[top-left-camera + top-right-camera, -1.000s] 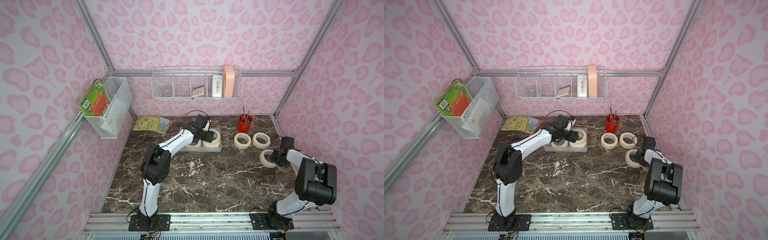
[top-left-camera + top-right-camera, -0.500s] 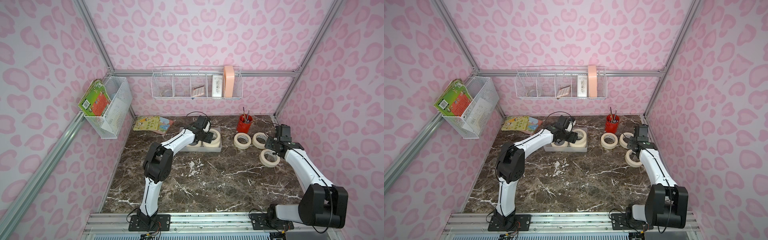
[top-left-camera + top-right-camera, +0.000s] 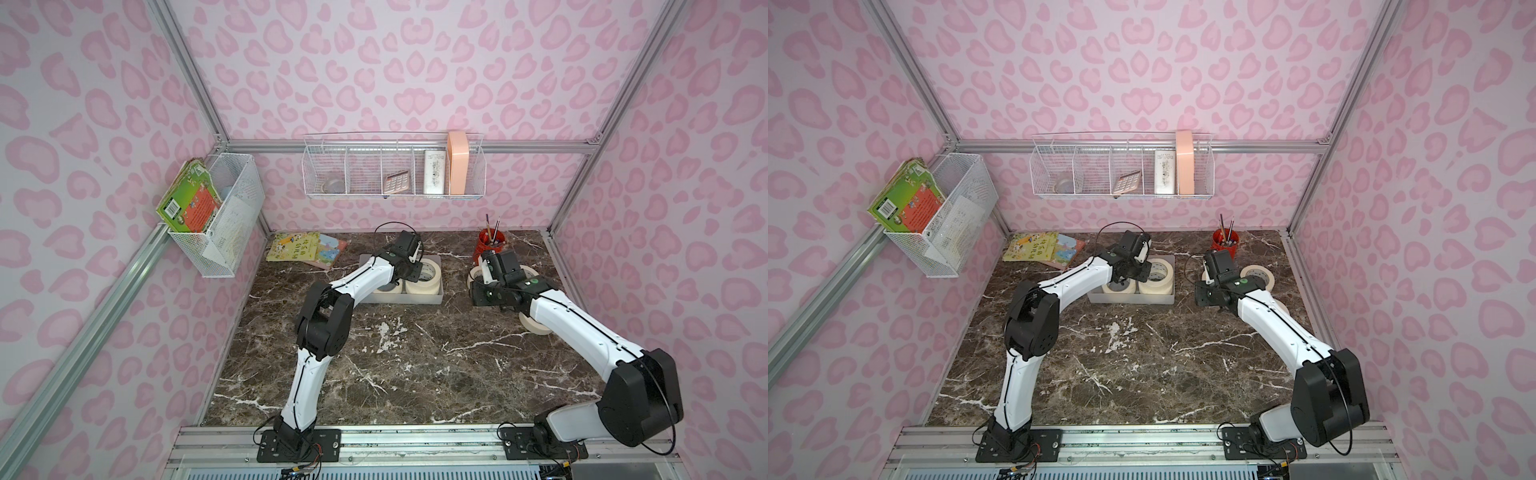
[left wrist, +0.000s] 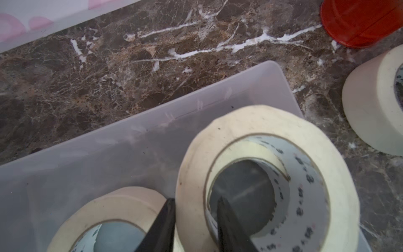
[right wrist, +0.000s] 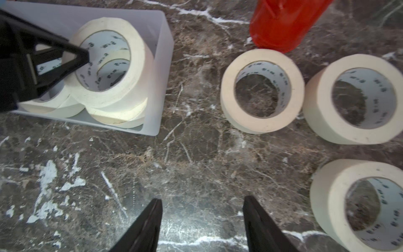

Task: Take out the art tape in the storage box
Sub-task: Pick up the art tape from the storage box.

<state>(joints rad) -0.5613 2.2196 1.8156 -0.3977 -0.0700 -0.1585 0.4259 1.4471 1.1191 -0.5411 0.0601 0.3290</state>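
The storage box (image 3: 437, 300) (image 3: 1130, 300) is a shallow grey tray holding a stack of two rolls of cream art tape and a single roll beside it. My left gripper (image 4: 195, 203) (image 3: 415, 270) is shut on the wall of the top roll (image 4: 261, 122) (image 5: 139, 65) of the stack, with one finger in the core and one outside against the neighbouring roll (image 4: 122, 200). Three more rolls (image 5: 261, 89) (image 5: 357, 98) (image 5: 357, 209) lie on the marble outside the box. My right gripper (image 5: 201, 203) (image 3: 1204, 297) hangs open and empty over bare marble between the box and those rolls.
A red brush cup (image 3: 492, 245) (image 5: 283, 24) stands behind the loose rolls. Picture books (image 3: 305, 247) lie at the back left. White wire baskets (image 3: 395, 170) (image 3: 216, 220) hang on the back and left walls. Open marble stretches toward the front.
My right gripper opened, left a roll on the marble at the right and swung leftward toward the box. My left gripper closed on the top roll's wall.
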